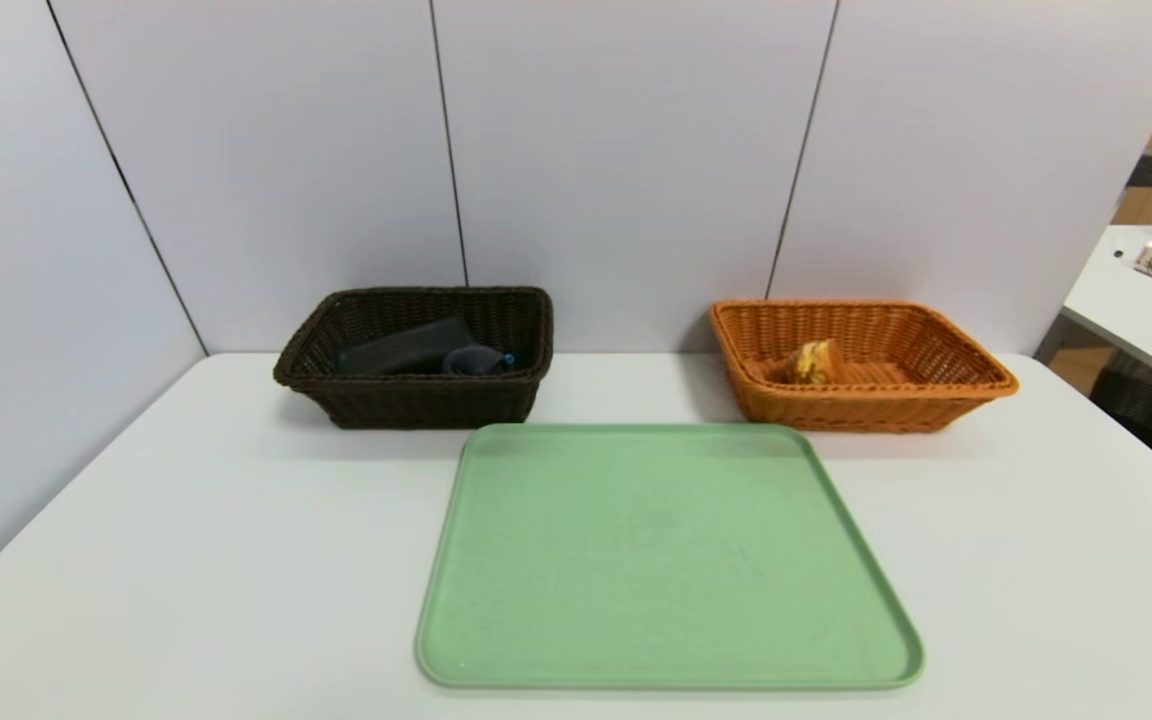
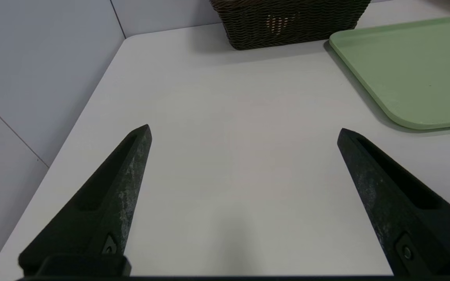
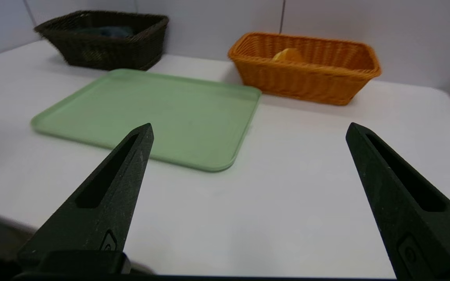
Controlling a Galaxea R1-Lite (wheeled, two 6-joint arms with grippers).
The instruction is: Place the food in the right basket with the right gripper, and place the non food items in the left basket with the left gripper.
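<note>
Tray: the flat pale-green plastic tray (image 1: 666, 560) is being shown bare, lying on the white table (image 1: 186, 560) in front of both baskets; nothing is being left on it to sort.

Left basket: the dark brown woven wicker basket (image 1: 416, 400) is being seen at the far left of the table, holding a flat black case-like item (image 1: 401, 348) and a small dark rounded object (image 1: 476, 360), too dim to be identified further.

Right basket: the orange woven wicker basket (image 1: 856, 405) is being seen at the far right, holding a yellowish piece of food (image 1: 814, 362).

Left gripper: the left gripper (image 2: 244, 132) is being held wide apart and empty above bare table, near the tray's left edge.

Right gripper: the right gripper (image 3: 248, 130) is likewise being held spread and empty, high over the table's near right side, well apart from the orange basket.

Step in hand: sorting is being judged complete, so only parking appears to be called for.

Doing it well: both arms are best being kept clear of the tray rim and basket walls, with fingers left apart and nothing being nudged.
</note>
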